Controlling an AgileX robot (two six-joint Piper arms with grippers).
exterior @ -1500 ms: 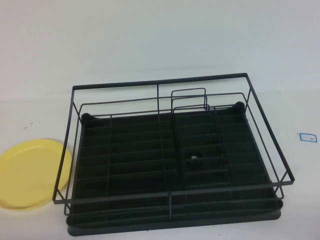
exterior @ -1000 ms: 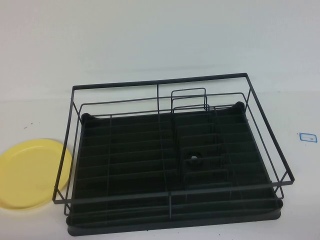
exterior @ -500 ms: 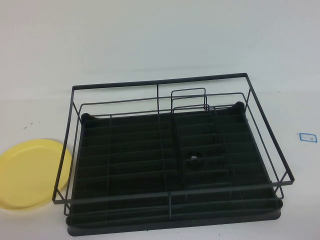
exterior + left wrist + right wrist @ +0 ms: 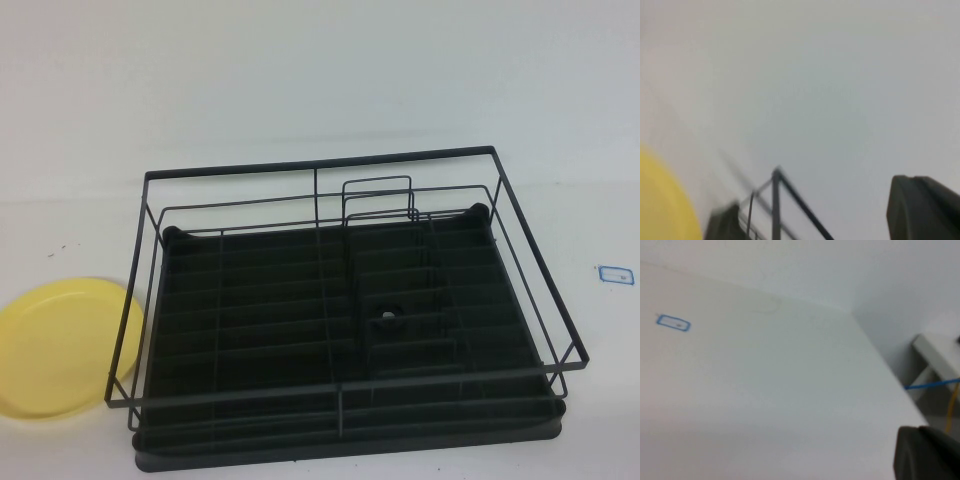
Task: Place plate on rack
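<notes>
The pale-yellow plate (image 4: pixel 60 350) lies flat on the white table, just left of the rack and partly behind its wires. The black wire rack (image 4: pixel 320 163) with its ribbed tray base fills the middle of the high view and holds nothing. Neither gripper shows in the high view. In the left wrist view, a dark part of my left gripper (image 4: pixel 925 210) shows at the edge, with the plate's rim (image 4: pixel 660 200) and a rack corner (image 4: pixel 776 200) nearby. My right gripper (image 4: pixel 927 452) shows as a dark part over bare table, away from both.
A small blue-outlined label (image 4: pixel 614 273) is stuck on the table right of the rack; it also shows in the right wrist view (image 4: pixel 673 323). A white wall stands behind the table. The table's right edge (image 4: pixel 880 365) is near the right gripper.
</notes>
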